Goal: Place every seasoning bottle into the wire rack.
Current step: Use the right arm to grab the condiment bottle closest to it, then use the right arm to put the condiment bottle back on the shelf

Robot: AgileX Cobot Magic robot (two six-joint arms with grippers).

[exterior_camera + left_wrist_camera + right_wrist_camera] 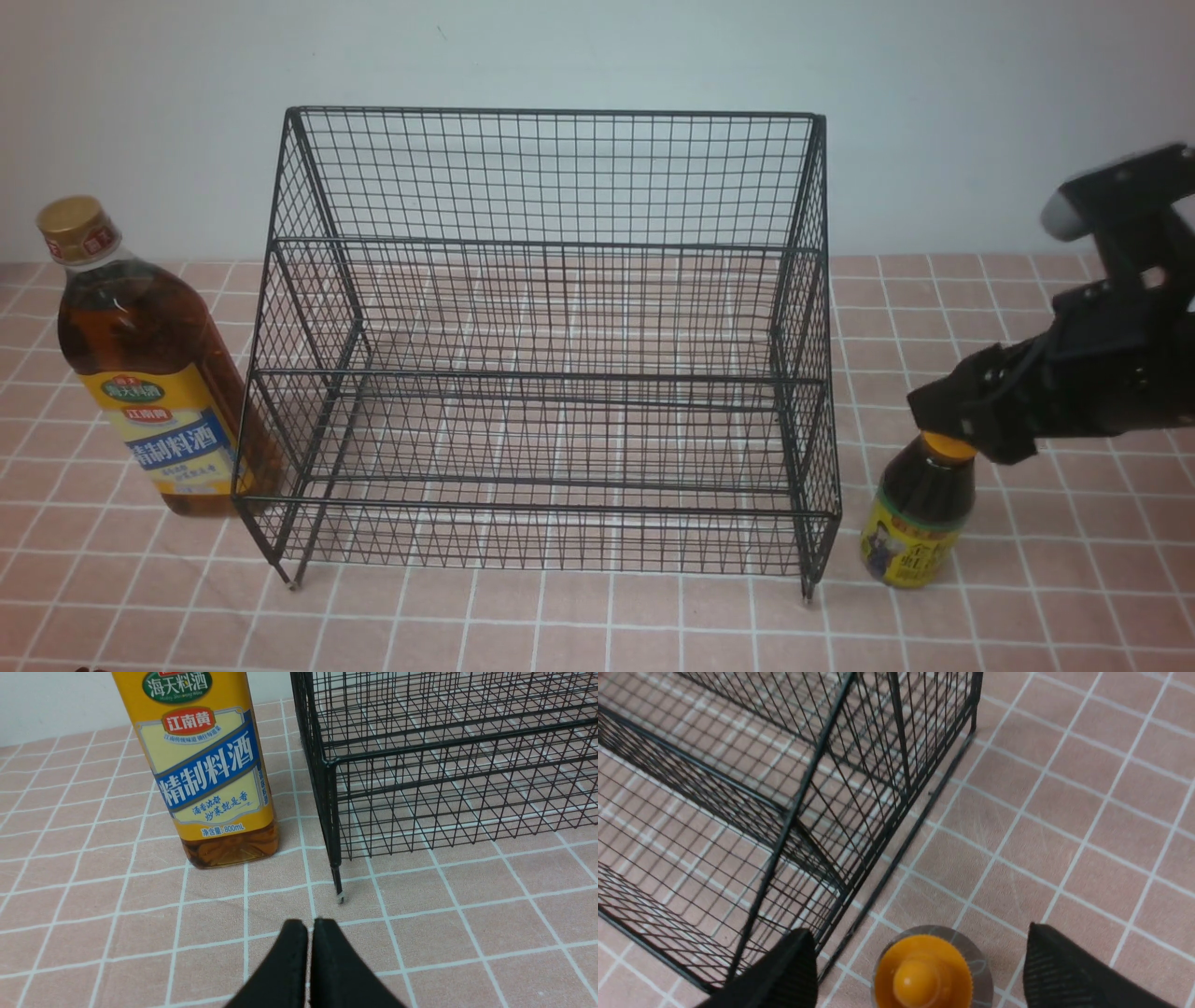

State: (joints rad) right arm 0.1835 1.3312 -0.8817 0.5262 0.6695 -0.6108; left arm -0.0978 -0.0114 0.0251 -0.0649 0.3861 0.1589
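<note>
1. Black wire rack fills the middle of the front view, its short legs planted on the pink tiled tabletop.
2. Over at the left of the frame, the tall amber bottle stands upright just beside the rack's left side. It is outside the rack, gold cap up.
3. Down at the lower right, the small dark bottle stands upright just beside the rack's right front leg, also outside.
4. Right gripper hangs right over that bottle's orange cap, with its fingers spread wide and a gap on each side.
5. Left gripper sits low near the tall bottle and the rack's left front leg, its 2 fingers pressed together, gripping nothing.
</note>
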